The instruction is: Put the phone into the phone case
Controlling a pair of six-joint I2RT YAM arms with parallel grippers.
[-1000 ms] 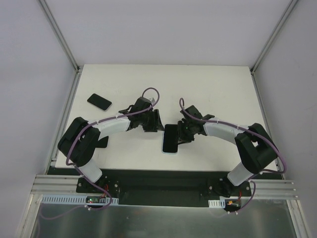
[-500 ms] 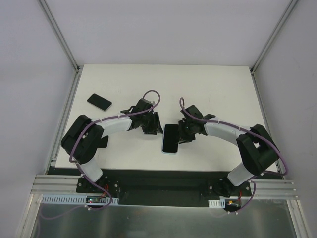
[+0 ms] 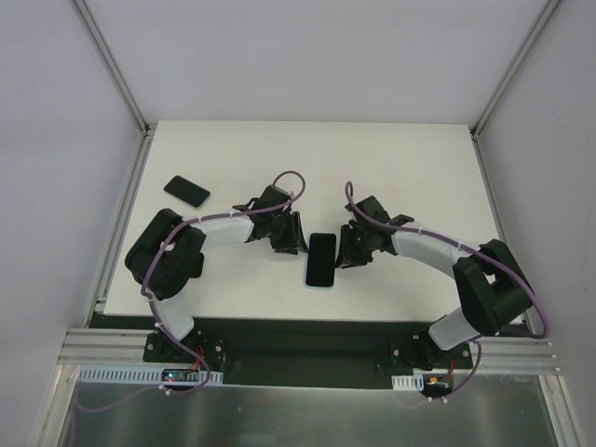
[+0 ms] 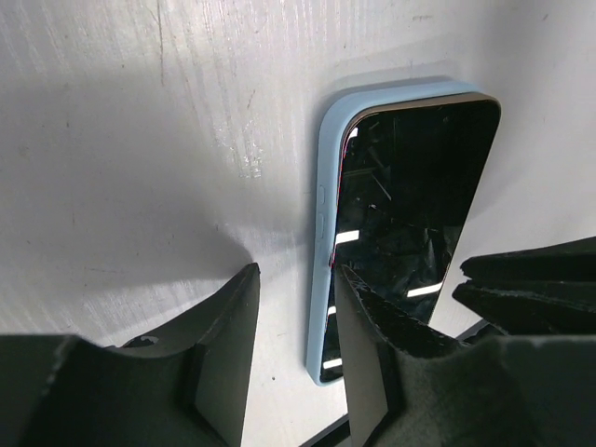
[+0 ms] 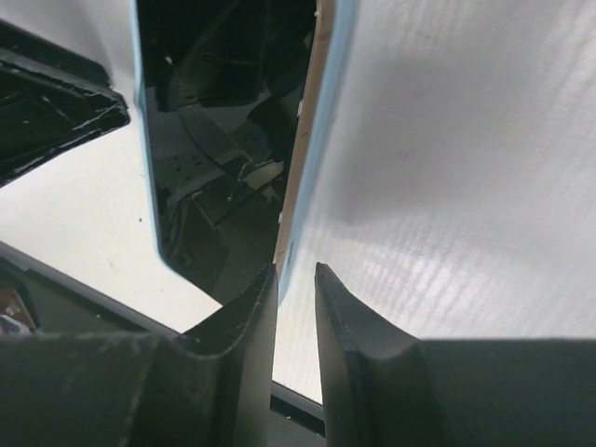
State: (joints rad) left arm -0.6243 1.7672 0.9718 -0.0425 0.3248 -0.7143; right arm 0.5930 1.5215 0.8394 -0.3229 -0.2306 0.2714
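**Phone lying in its case, one gripper at each long side**

You are looking at the phone (image 3: 322,257) lying screen-up inside the light-blue phone case (image 4: 325,182), which is resting flat on the white table (image 3: 419,168). In the right wrist view a strip of the phone's tan side is showing above the case rim, so you cannot call that edge fully seated.

Your left gripper (image 4: 294,277) is standing just left of the case. Its jaws are partly apart and holding nothing, and the inner finger (image 4: 368,354) is overlapping the case's left rim in the view. Contact cannot be confirmed.

Your right gripper (image 5: 295,272) is sitting at the case's right long side. Its jaws are showing only a narrow slit with bare table between them and nothing clamped.

A second dark handset (image 3: 187,191) is lying well apart from the case, far to its left and further from the arm bases.
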